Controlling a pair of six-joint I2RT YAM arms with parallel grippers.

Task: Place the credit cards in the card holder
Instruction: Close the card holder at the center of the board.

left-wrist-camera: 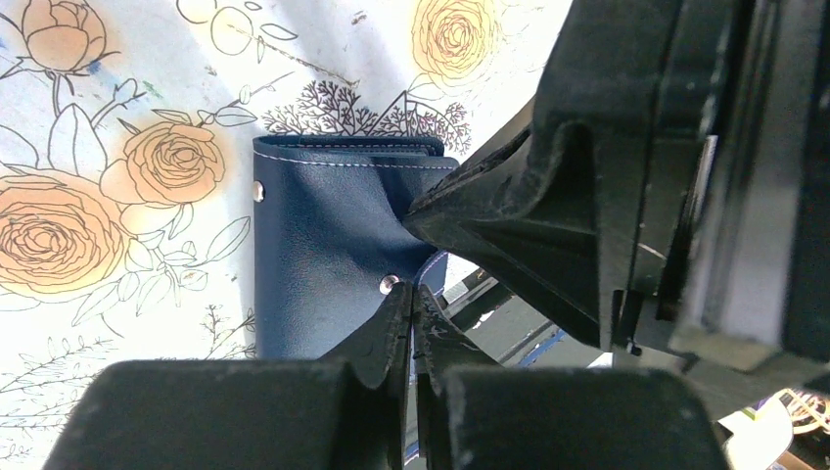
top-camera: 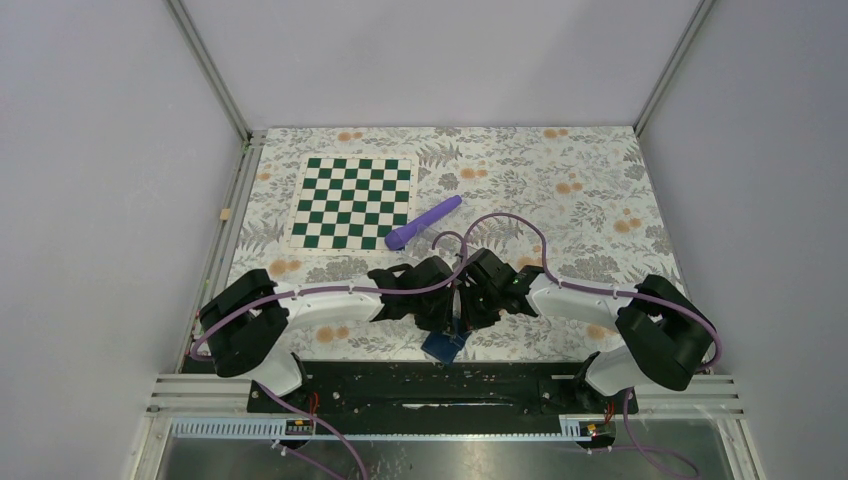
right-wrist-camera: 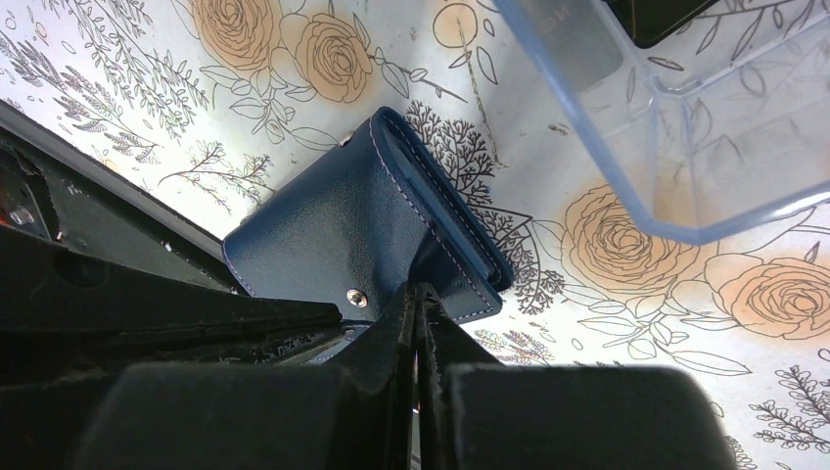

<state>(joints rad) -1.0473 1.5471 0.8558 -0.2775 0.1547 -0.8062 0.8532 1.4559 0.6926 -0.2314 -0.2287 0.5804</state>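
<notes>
The navy-blue card holder [top-camera: 443,346] lies folded on the floral cloth at the near edge, between the two arms. In the left wrist view the card holder [left-wrist-camera: 318,245] shows its snap studs, and my left gripper [left-wrist-camera: 413,297] is shut on its stitched flap edge. In the right wrist view the card holder [right-wrist-camera: 352,230] is partly lifted at one corner, where my right gripper [right-wrist-camera: 419,292] is shut on its flap. A dark flat card [right-wrist-camera: 658,15] lies in the clear plastic tray [right-wrist-camera: 685,147]. In the top view both grippers, left [top-camera: 443,312] and right [top-camera: 468,312], meet over the holder.
A green-and-white chessboard mat [top-camera: 352,203] lies at the back left, with a purple cylinder [top-camera: 425,222] beside it. The black mounting rail [top-camera: 450,385] runs just in front of the holder. The right arm's black body [left-wrist-camera: 626,176] crowds the left wrist view.
</notes>
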